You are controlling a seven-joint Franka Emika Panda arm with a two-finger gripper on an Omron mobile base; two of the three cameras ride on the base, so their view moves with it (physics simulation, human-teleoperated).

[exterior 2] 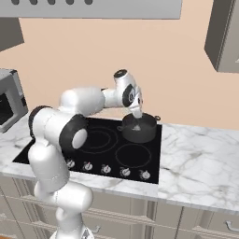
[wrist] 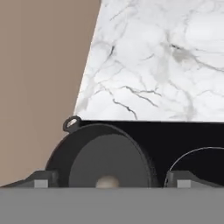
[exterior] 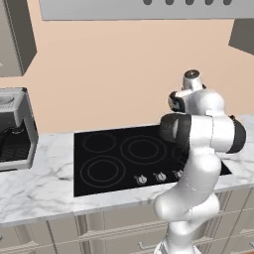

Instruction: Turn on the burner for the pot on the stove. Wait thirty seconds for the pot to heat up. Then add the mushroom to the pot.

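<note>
Dark grey pot (exterior 2: 139,128) sits on the back right ring of the stove (exterior 2: 93,149). Right base view shows the gripper (exterior 2: 137,115) directly above it. Hand view shows both fingertips (wrist: 40,179) spread wide, nothing between them, and the mushroom (wrist: 107,181) lying inside the pot. Left base view shows 3 knobs (exterior: 141,179).

arm: white jointed Franka arm with dark joints (exterior 2: 70,126) is rising from base, elbow bending, forearm reaching forward
wrist: is tilting downward
gripper: two-finger gripper (exterior 2: 137,115) is pointing down, jaws standing wide apart, gripping nothing
</note>
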